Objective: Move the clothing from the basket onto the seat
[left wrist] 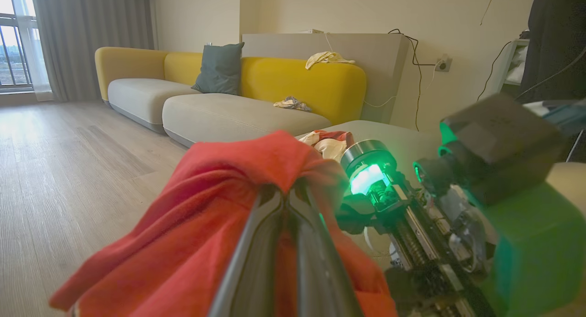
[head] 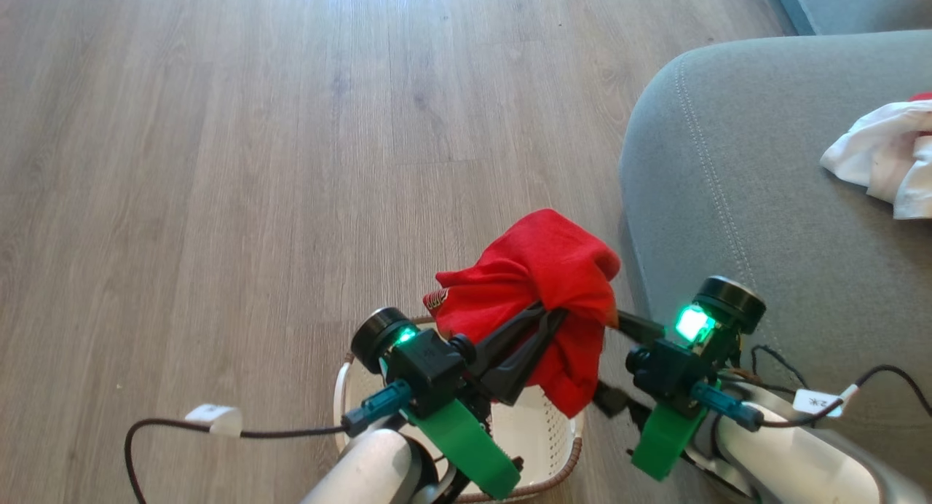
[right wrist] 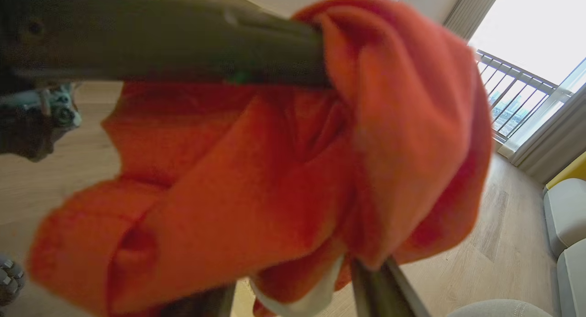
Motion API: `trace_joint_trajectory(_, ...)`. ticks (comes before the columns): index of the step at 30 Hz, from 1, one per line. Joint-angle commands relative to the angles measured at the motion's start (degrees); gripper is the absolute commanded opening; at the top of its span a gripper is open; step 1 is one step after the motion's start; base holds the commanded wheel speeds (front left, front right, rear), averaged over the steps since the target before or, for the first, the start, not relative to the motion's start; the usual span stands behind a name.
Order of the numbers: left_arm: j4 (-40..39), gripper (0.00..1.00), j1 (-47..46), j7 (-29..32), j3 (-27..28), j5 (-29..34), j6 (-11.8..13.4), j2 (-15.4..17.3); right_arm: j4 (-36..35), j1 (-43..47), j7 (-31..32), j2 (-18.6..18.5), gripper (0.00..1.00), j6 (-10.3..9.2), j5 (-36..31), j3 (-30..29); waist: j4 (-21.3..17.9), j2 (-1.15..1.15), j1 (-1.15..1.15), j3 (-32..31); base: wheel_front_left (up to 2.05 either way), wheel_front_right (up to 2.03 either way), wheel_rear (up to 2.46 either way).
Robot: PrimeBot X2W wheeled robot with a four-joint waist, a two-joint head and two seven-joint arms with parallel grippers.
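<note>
My left gripper [head: 550, 316] is shut on a red garment [head: 542, 285], and the clothing hangs bunched above the cream basket [head: 542, 424]. In the left wrist view the shut fingers [left wrist: 274, 243] pinch the red cloth [left wrist: 192, 225]. My right gripper [head: 610, 358] points in from the right, open, its fingers on either side of the hanging lower part of the cloth. The right wrist view shows the garment [right wrist: 274, 179] between its spread fingers [right wrist: 384, 289]. A white and red garment [head: 885, 158] lies on the grey-green seat [head: 728, 198] at right.
Wood floor [head: 255, 162] stretches ahead and to the left. The basket stands on it close to the seat's rounded corner. Cables trail from both wrists. The left wrist view shows a yellow sofa [left wrist: 302, 83] with a cushion along the far wall.
</note>
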Motion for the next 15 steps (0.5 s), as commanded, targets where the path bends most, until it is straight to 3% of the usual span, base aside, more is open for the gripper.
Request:
trace_joint_trajectory(1, -1.54, 0.00, -3.42, -0.29, 1.34, -0.44, -0.36, -0.04, -1.65, -1.78, -0.37, 0.48, 0.00, -0.02, 0.55, -0.89, 0.10, 0.00, 0.00, 0.05, 0.00, 0.00, 0.00)
trace_joint_trajectory(9, -1.81, 0.00, -3.28, -0.29, 1.90, -0.33, -0.45, -0.04, -3.10, 0.46, -0.37, 2.41, 0.00, -0.02, -0.19, -4.77, 0.55, 0.00, 0.00, 0.38, 0.00, 0.00, 0.00)
trace_joint_trajectory(10, -1.96, 0.18, -3.22, -0.29, 2.04, -0.27, -0.45, -0.04, -3.33, 0.76, -0.37, 2.65, 0.00, -0.02, -0.35, -5.24, 0.56, 0.00, 0.00, 0.40, 0.00, 0.00, 0.00)
trace_joint_trajectory(11, -2.19, 0.43, -3.18, -0.29, 2.22, -0.15, -0.46, -0.04, -3.51, 1.07, -0.37, 2.86, 0.00, -0.02, -0.45, -5.64, 0.57, 0.00, 0.00, 0.43, 0.00, 0.00, 0.00)
trace_joint_trajectory(12, -2.38, 0.96, -3.11, -0.29, 2.33, -0.05, -0.46, -0.04, -3.64, 1.30, -0.37, 2.99, 0.00, -0.02, -0.56, -5.91, 0.58, 0.00, 0.00, 0.45, 0.00, 0.00, 0.00)
trace_joint_trajectory(15, -2.63, 1.00, -2.89, -0.29, 2.52, 0.18, -0.47, -0.04, -3.89, 1.96, -0.37, 3.46, 0.00, -0.02, -0.72, -7.11, 0.59, 0.00, 0.00, 0.47, 0.00, 0.00, 0.00)
